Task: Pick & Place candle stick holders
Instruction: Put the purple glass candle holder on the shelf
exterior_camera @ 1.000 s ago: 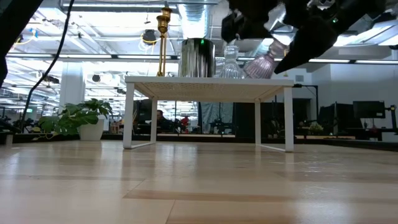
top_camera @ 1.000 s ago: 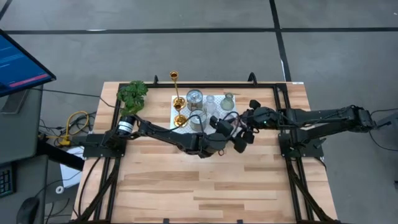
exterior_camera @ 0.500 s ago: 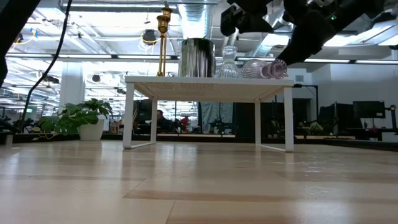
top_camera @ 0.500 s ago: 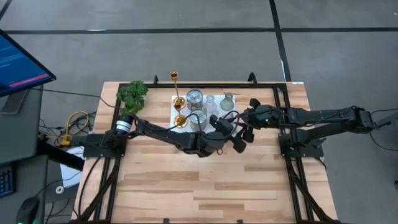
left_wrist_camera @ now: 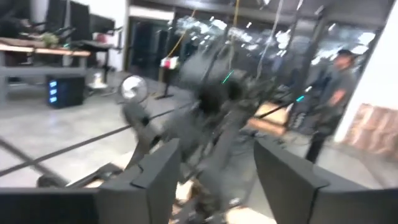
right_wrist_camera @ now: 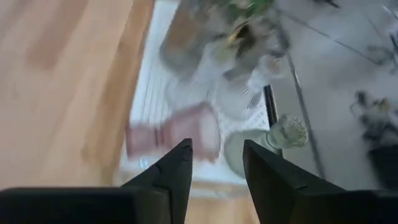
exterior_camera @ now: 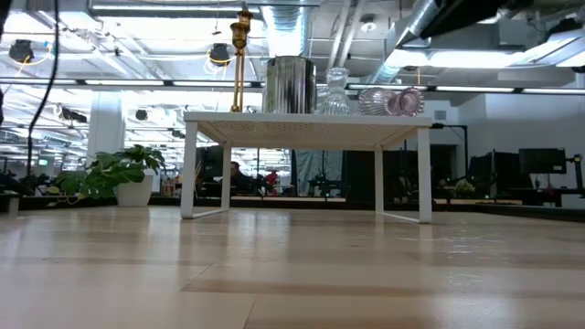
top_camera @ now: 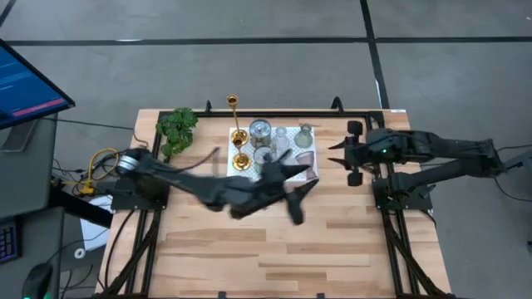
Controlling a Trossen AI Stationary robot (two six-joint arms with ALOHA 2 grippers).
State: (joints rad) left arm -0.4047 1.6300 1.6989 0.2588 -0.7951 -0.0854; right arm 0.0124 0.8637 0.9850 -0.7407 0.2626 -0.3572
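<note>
Both grippers empty w/ jaws apart, left gripper (top_camera: 293,198) just in front of white stand (top_camera: 236,160), right gripper (top_camera: 345,154) beside it, since pinkish holder (exterior_camera: 391,100) lies tipped on stand's right end, needs righting.

You are looking at a robotics lab set in an open, industrial-style hall. The wooden table (top_camera: 274,241) sits in a black metal frame (top_camera: 399,241) on a gray concrete floor (top_camera: 249,58) marked with dark lines. A monitor (top_camera: 25,83) stands at 1 side, with yellow cables (top_camera: 100,162) beside it. In the low view, exposed ceiling ducts (exterior_camera: 283,23), strip lights and more screens (exterior_camera: 539,163) show behind the table. A person (left_wrist_camera: 336,81) stands in the background.
</note>
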